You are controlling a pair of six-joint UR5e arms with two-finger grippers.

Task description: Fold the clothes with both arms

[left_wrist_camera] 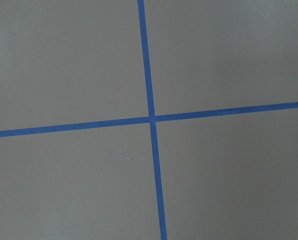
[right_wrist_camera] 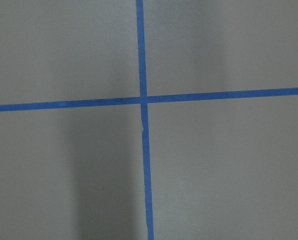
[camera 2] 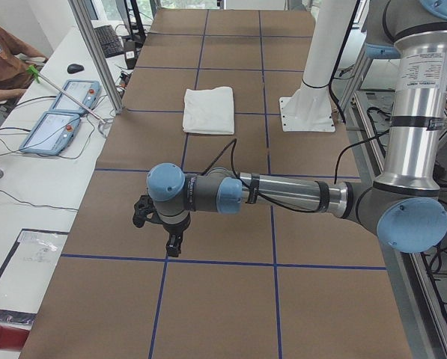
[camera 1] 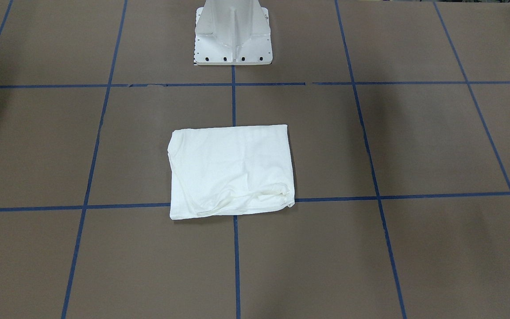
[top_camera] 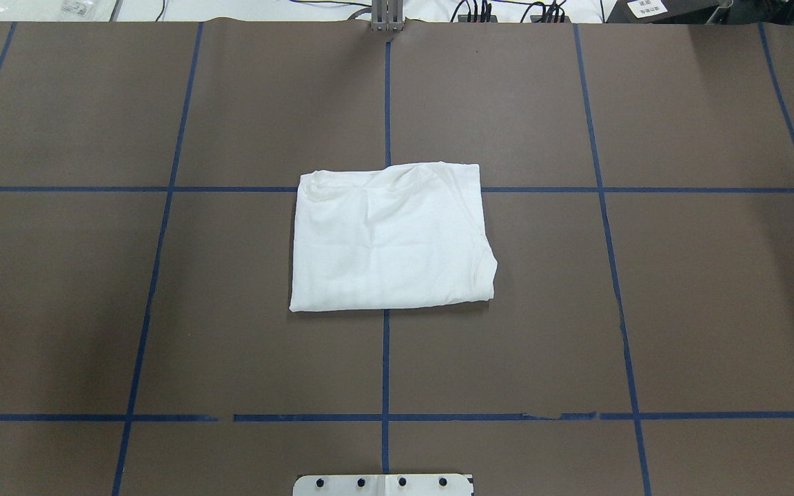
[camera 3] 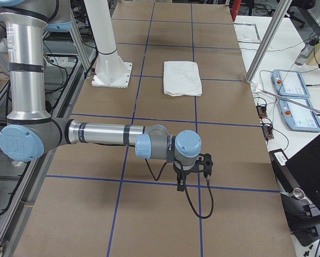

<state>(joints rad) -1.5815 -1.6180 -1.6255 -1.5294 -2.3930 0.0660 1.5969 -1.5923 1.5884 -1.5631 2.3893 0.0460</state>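
a: white shirt (top_camera: 390, 238) is down flat in the middle of the brown table (top_camera: 714, 310), folded into a neat rectangle, nothing touching it.

b: it sits right over the centre blue tape line (top_camera: 386, 358), and its far edge covers a crossing line. there's a bunched, rolled seam along that far edge, the side away from the white pedestal base (camera 1: 233, 48).

a: where are the arms?

b: well apart from it, one at each end of the table. the left arm (camera 2: 283, 196) stretches out low over the brown surface, left gripper (camera 2: 174, 247) pointing down near a tape line. the right arm (camera 3: 103, 133) mirrors it at the other end, right gripper (camera 3: 181, 184) also low over the table.

a: jaws wide or closed?

b: can't tell for either one, they only show from the side cameras. nothing is seen in them. both wrist cameras show just brown table and a tape crossing (left_wrist_camera: 151, 119).

a: off the table?

b: a person (camera 2: 2, 56) sits by two tablets (camera 2: 58, 116) on the side bench.
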